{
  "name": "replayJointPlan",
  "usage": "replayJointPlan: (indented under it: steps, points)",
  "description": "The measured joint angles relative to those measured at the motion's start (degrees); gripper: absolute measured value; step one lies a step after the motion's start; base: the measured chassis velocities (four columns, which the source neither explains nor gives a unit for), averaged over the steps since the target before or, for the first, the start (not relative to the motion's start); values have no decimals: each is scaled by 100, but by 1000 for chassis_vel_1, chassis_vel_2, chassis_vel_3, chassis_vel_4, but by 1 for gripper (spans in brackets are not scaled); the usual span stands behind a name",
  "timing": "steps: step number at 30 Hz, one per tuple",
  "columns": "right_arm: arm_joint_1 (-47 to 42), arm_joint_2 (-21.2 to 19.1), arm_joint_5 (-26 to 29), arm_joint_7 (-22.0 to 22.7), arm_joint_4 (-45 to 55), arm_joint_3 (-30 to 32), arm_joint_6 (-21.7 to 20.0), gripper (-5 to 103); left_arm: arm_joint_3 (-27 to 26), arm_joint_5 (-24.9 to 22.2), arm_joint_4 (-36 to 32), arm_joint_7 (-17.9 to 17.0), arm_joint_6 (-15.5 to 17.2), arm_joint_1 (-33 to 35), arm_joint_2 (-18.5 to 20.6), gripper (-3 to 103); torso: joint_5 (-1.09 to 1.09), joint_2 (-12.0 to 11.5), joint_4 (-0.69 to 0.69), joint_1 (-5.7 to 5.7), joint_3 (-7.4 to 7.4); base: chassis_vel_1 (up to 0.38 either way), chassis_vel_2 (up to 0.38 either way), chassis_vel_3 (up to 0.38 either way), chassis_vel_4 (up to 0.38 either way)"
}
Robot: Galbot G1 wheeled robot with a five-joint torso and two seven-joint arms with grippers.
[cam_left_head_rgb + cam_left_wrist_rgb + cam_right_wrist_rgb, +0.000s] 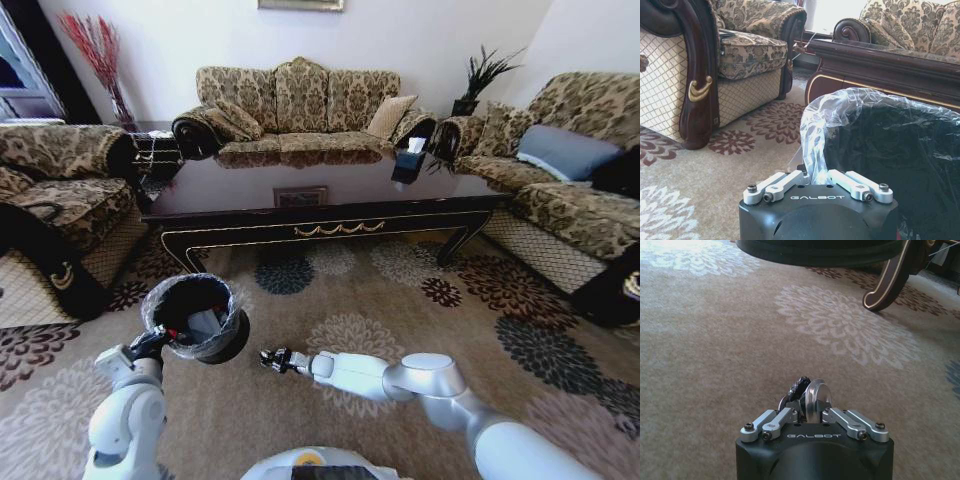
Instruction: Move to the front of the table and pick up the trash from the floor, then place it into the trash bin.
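The long dark table (330, 205) stands across the view ahead on the patterned floor (400, 300). My left gripper (152, 345) is shut on the rim of the black trash bin (190, 285), with the bag's plastic pinched between its fingers (812, 175). The bin (880, 150) holds a pale crumpled piece (206, 322) and something red. My right gripper (270, 357) hovers low over the carpet just right of the bin, shut on a small round silvery piece of trash (815, 396).
An armchair (60, 190) stands at the left, a sofa (300, 110) behind the table and another sofa (570, 180) at the right. A curved table leg (890, 285) is ahead of the right gripper. Open carpet lies between me and the table.
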Motion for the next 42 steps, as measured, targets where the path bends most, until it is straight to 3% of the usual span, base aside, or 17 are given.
replayJointPlan:
  steps: [8,13,15,16,17,21,28,32,38,39,42]
  points:
    - [-34,-240,-105,-22,36,151,79,16,29,-8,64,0,11,-37,33,3,0,0,0,0,0,0,0,0,0]
    - [134,-544,-39,12,546,195,94,15,43,-15,111,0,22,-75,53,3,1,0,1,0,0,0,0,0,0]
    - [242,-737,29,38,807,201,87,12,44,-29,119,1,28,-84,61,3,3,0,2,0,0,0,0,0,0]
    - [362,-994,78,51,1048,262,76,4,43,-29,124,-1,31,-87,69,3,0,0,1,0,1,0,0,0,0]
    - [362,-994,78,51,1048,262,76,4,43,-29,124,-1,31,-87,69,3,0,0,1,0,1,0,0,0,0]
    - [581,-1763,204,96,1489,500,25,3,69,-31,146,-2,41,-99,66,3,-2,0,-3,0,0,0,0,0,0]
    - [614,-2493,213,119,1976,1022,-11,3,97,-7,190,2,43,-101,49,3,2,0,0,0,0,0,0,0,0]
    - [523,-2955,289,132,2550,1813,-64,3,129,21,206,2,43,-76,49,3,3,0,-1,0,0,0,0,0,0]
    - [716,-3213,734,196,3292,2457,-232,3,168,67,235,5,42,-68,30,3,0,0,0,0,0,0,0,0,0]
    - [1149,-3210,1113,299,3720,2450,-308,3,218,101,236,5,43,-67,-21,3,-1,0,1,0,0,0,0,0,0]
    - [1424,-3102,1263,328,3888,2333,-324,3,245,112,235,12,43,-64,-35,3,0,0,0,0,0,0,0,0,0]
